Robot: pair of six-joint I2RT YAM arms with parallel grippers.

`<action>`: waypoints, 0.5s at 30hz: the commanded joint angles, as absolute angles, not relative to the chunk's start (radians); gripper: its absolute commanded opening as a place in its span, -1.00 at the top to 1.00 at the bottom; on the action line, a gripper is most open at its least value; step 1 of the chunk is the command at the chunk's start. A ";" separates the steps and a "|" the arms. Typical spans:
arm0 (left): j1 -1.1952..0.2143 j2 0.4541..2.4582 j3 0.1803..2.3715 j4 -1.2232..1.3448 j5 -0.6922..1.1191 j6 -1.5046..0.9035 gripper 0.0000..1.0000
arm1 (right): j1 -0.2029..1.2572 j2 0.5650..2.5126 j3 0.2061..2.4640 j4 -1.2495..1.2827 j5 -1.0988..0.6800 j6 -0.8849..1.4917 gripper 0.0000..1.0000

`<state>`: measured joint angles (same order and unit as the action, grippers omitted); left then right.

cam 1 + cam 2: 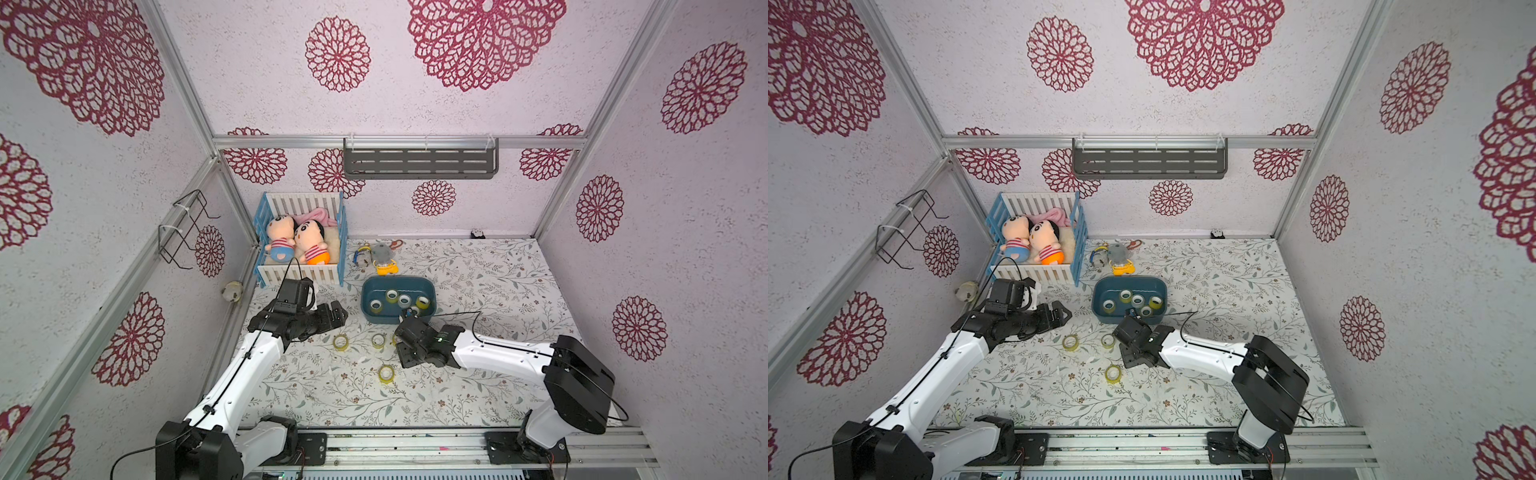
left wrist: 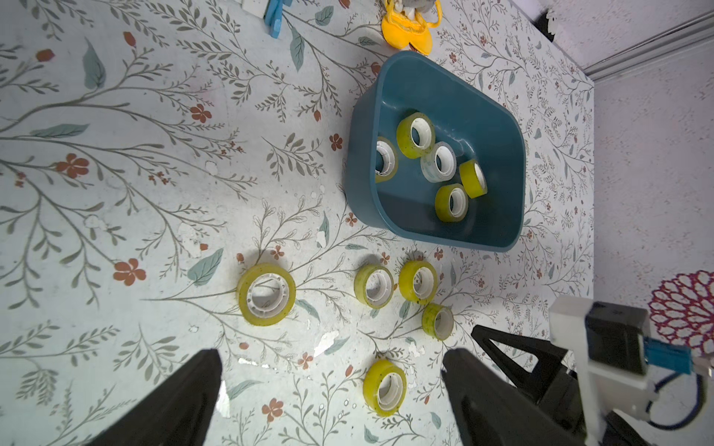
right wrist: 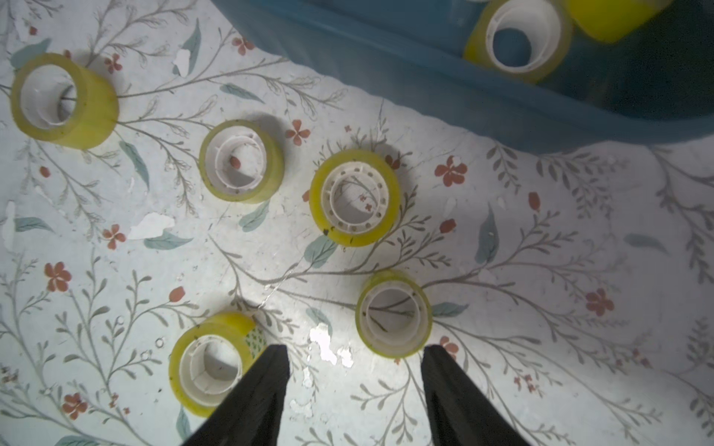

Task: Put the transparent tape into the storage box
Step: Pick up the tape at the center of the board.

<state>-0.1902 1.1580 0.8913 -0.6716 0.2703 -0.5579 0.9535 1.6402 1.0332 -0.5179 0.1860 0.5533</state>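
Five small yellowish see-through tape rolls (image 2: 374, 286) with white plastic middles lie on the flowery surface (image 2: 116, 193), near the dark teal-blue plastic storage box (image 2: 490, 127). Five more sit inside it. The right gripper (image 3: 354, 349) hangs over the loose rolls, jaws apart, nothing between them. The left gripper (image 2: 332, 353) is apart and empty too. The nearest roll (image 3: 393, 312) is not in the middle of the right gripper's gap. If it goes straight down, one finger may land on the roll's edge and shove it away. A second roll (image 3: 210, 370) right by the other finger may get bumped.
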 commanded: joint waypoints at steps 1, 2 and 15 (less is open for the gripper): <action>-0.192 1.146 0.911 -0.677 0.254 -0.542 -0.95 | 0.949 1.662 1.065 -0.511 0.174 0.501 -0.14; -0.192 1.144 0.912 -0.677 0.253 -0.542 -0.95 | 0.948 1.668 1.065 -0.510 0.175 0.502 -0.11; -0.192 1.144 0.911 -0.677 0.257 -0.543 -0.95 | 0.947 1.748 1.074 -0.496 0.203 0.473 0.11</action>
<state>-0.1902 1.1580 0.8913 -0.6720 0.2630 -0.5529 0.9512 1.7409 1.0386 -0.5171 0.1864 0.4969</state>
